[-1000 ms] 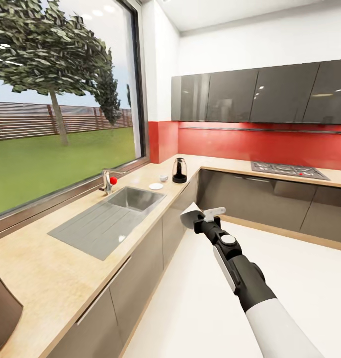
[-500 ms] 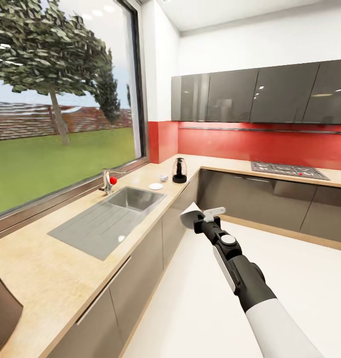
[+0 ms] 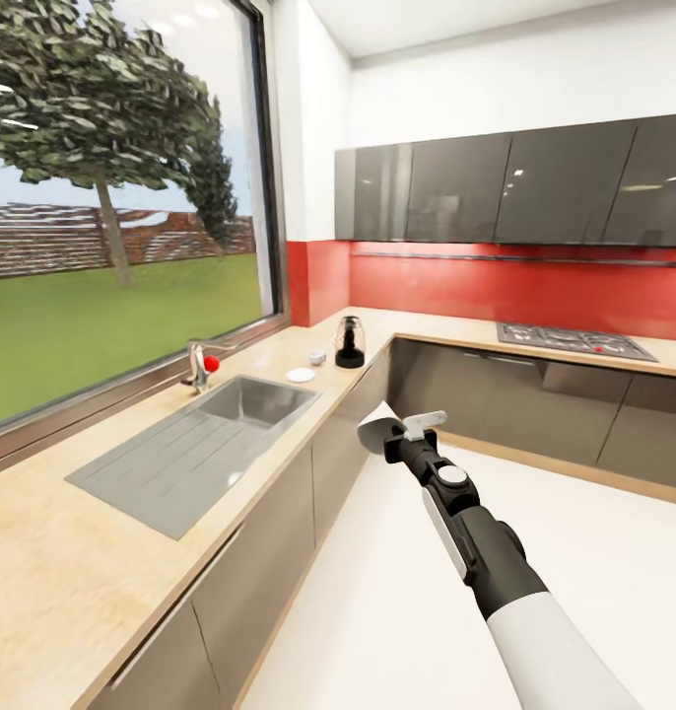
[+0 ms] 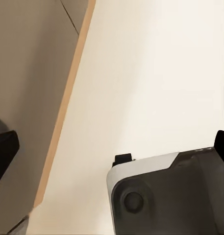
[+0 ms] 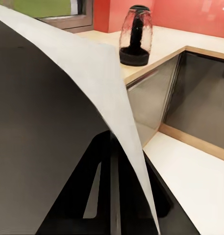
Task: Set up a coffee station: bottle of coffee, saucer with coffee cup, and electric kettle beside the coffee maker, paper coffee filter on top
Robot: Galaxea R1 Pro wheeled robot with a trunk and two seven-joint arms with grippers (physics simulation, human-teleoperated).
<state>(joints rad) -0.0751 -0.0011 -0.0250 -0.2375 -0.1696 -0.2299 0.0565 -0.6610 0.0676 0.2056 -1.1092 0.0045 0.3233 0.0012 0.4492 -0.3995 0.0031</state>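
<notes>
While the head view sets the electric kettle [image 3: 350, 341], coffee cup [image 3: 318, 357] and saucer [image 3: 301, 375] far along the light-wood worktop [image 3: 72, 552] past the sink [image 3: 249, 399], the right wrist view brings the kettle close. The right claw [image 3: 405, 434] pinches the paper coffee filter [image 3: 377, 426] above the pale floor [image 3: 397, 631]. The left claw's fingers are spread.

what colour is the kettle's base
Black; the electric kettle shows it best in the right wrist view.

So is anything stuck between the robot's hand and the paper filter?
No. The right tool already pinches the filter, out over the floor beside the counter. The kettle stands far ahead in the counter's corner.
</notes>
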